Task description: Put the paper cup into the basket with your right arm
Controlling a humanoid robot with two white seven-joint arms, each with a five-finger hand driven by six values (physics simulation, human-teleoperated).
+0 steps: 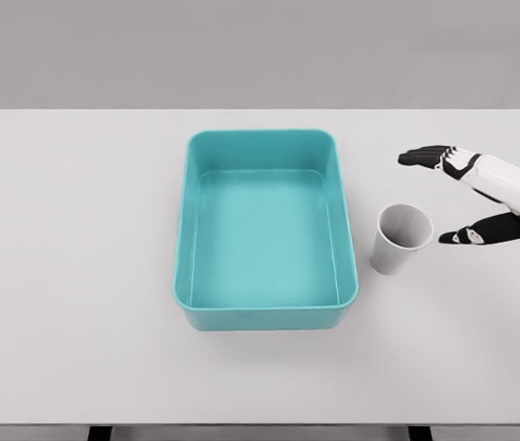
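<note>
1. Head view, far left: bare white table [67,276], left arm absent.
2. Centre: teal basket [265,308], empty, awaiting delivery.
3. Just right of it: paper cup [400,240], upright on the table, untouched.
4. Far right: right hand [453,197], fingers spread wide, holding nothing, thumb near the rim, likely shaped for enclosing the cup.

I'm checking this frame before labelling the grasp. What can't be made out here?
- Right hand: head view; forearm cut off by the right edge.
- Paper cup: whether the fingers touch it is unclear.
- Left arm: out of view.
- Teal basket: near wall's inner face hidden by its rim.
</note>
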